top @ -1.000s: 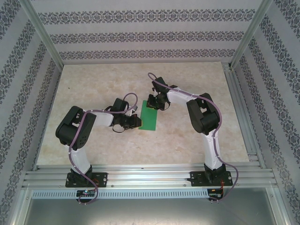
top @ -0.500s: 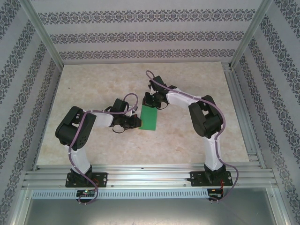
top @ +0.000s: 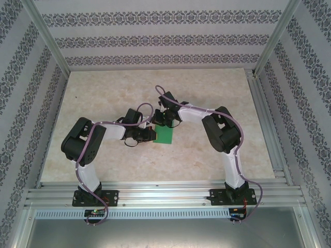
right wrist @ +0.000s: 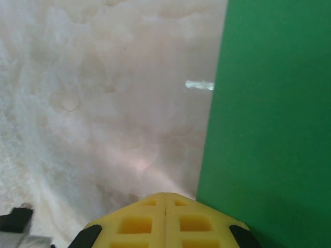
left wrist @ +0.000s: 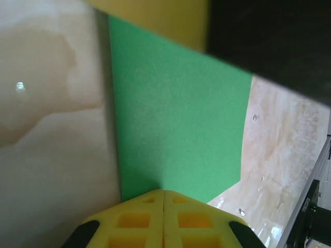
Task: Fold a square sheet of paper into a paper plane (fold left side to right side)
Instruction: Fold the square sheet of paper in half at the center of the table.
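Observation:
The square sheet of paper [top: 166,136] is bright green and lies flat at the middle of the table as a narrow rectangle. Its far part is hidden under my right gripper. My left gripper [top: 153,135] is shut, its yellow tips [left wrist: 164,191] resting on the paper's [left wrist: 176,119] left side. My right gripper [top: 162,123] is also shut. In the right wrist view its tips [right wrist: 165,195] sit on the table right beside the paper's [right wrist: 274,129] straight edge. A yellow finger [left wrist: 155,20] of the right gripper shows at the top of the left wrist view, over the paper.
The pale marble tabletop [top: 103,98] has bare room to the left, right and back. Patterned walls with aluminium posts close it in. An aluminium rail [top: 165,196] carrying both arm bases runs along the near edge.
My right gripper has moved nearer and leftward along the paper toward the left gripper, closing as it went, and now covers more of the green. The left arm has stayed still.

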